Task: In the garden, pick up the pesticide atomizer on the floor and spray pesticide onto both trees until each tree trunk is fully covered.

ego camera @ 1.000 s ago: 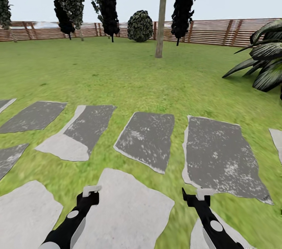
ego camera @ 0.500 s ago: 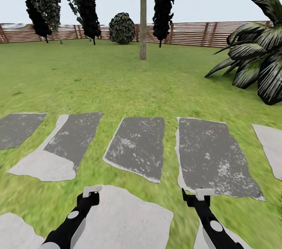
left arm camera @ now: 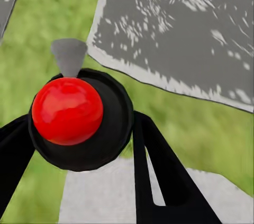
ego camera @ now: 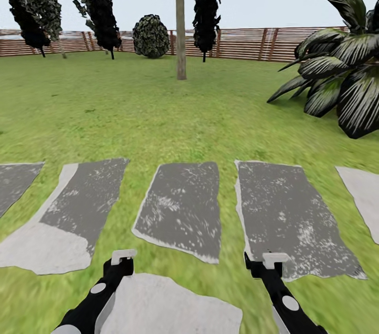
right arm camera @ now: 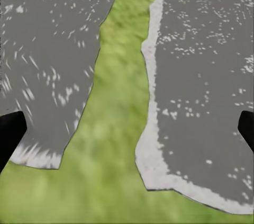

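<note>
Left gripper (ego camera: 123, 256) at bottom left of the head view, black arm with a whitish tip, over the edge of a pale stone slab (ego camera: 173, 310); how far its fingers are parted can't be told. In the left wrist view a glossy red ball (left arm camera: 67, 110) sits in a black round housing, black struts below it, rough grey slab (left arm camera: 180, 28) and grass beyond; this is the atomizer, held by the left gripper. Right gripper (ego camera: 275, 258) at bottom right, same build, tip over the near edge of a dark grey slab (ego camera: 284, 215); in the right wrist view its black fingertips (right arm camera: 9, 134) sit at the far side edges, spread wide, nothing between them, just a grass strip between two speckled slabs. Stepping stones run in a row across mid frame, flat, irregular edges, white flecks. Past them, the floor (ego camera: 158, 108): blurry mottled green grass, open and flat right up to the tree trunk (ego camera: 180, 23), a slim straight grey-brown column at upper centre, leafy crown at the top edge. Round dark bush (ego camera: 151, 36) left of it, dark columnar trees (ego camera: 100, 2) upper left. Brown slat fence (ego camera: 252, 43) closes the back edge. Big dark striped-leaf palm (ego camera: 342, 76) crowds the upper right. Atomizer: in the left gripper, seen in the left wrist view.
</note>
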Motion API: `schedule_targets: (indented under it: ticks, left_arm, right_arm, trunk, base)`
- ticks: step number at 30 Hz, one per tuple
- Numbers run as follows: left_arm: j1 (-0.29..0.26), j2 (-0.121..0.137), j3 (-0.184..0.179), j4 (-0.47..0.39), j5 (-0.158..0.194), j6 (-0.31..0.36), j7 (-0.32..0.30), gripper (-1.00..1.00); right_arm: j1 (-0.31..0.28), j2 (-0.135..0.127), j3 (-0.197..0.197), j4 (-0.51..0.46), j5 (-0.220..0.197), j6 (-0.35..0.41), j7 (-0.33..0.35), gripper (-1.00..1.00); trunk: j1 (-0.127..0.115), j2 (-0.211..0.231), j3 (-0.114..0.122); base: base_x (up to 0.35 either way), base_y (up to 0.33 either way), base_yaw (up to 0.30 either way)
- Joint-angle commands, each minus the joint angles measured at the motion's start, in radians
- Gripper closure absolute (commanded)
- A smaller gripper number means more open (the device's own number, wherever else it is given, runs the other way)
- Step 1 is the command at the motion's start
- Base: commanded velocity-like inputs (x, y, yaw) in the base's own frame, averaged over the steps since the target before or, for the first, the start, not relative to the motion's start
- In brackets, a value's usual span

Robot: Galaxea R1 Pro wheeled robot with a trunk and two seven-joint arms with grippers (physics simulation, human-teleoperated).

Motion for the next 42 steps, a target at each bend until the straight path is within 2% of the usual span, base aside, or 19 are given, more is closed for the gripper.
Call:
schedule_targets:
  ticks: [1, 13, 17, 21, 24, 27, 31, 42]
  left_arm:
    - [0.0, 0.0, 0.0, 0.0, 0.0, 0.0, 0.0, 1.0]
    - [0.0, 0.001, 0.0, 0.005, -0.002, -0.001, 0.003, 1.0]
    - [0.0, 0.001, 0.0, 0.008, -0.003, -0.002, 0.003, 1.0]
    - [0.027, 0.0, 0.0, 0.001, 0.0, -0.009, 0.004, 1.0]
    - [0.035, 0.0, 0.0, 0.005, 0.0, -0.038, 0.005, 1.0]
    - [0.037, 0.0, 0.0, 0.008, 0.0, -0.069, 0.005, 1.0]
    - [0.054, 0.0, 0.001, 0.008, -0.001, -0.082, 0.006, 1.0]
    - [0.064, 0.0, 0.002, 0.007, 0.0, -0.084, 0.006, 1.0]
  right_arm:
    - [0.0, 0.0, 0.0, 0.0, 0.0, 0.0, 0.0, -1.0]
    - [0.0, 0.001, -0.001, 0.004, 0.0, -0.01, 0.0, -1.0]
    - [0.0, 0.001, -0.001, 0.058, 0.0, -0.064, -0.001, -1.0]
    - [0.0, 0.003, 0.0, 0.15, -0.001, -0.187, -0.001, -1.0]
    - [0.0, 0.002, -0.001, 0.201, -0.001, -0.27, -0.001, -1.0]
    - [0.0, 0.002, -0.001, 0.24, -0.001, -0.313, -0.001, -1.0]
    - [0.0, 0.003, -0.001, 0.275, 0.0, -0.326, -0.001, -1.0]
    - [0.0, 0.003, 0.001, 0.279, 0.001, -0.327, 0.0, -1.0]
  trunk:
    - [0.0, 0.0, 0.0]
    - [0.0, 0.0, 0.0]
    - [0.0, 0.0, 0.0]
    - [0.0, 0.0, 0.0]
    - [0.0, 0.0, 0.0]
    - [0.0, 0.0, 0.0]
    - [0.0, 0.0, 0.0]
    - [0.0, 0.0, 0.0]
  base:
    - [0.293, 0.158, -0.005]
    - [0.293, 0.158, -0.001]
    - [0.293, 0.157, 0.0]
    - [0.294, 0.15, 0.0]
    - [0.296, 0.143, 0.0]
    - [0.297, 0.14, 0.0]
    - [0.298, 0.138, 0.0]
    - [0.302, 0.132, 0.0]
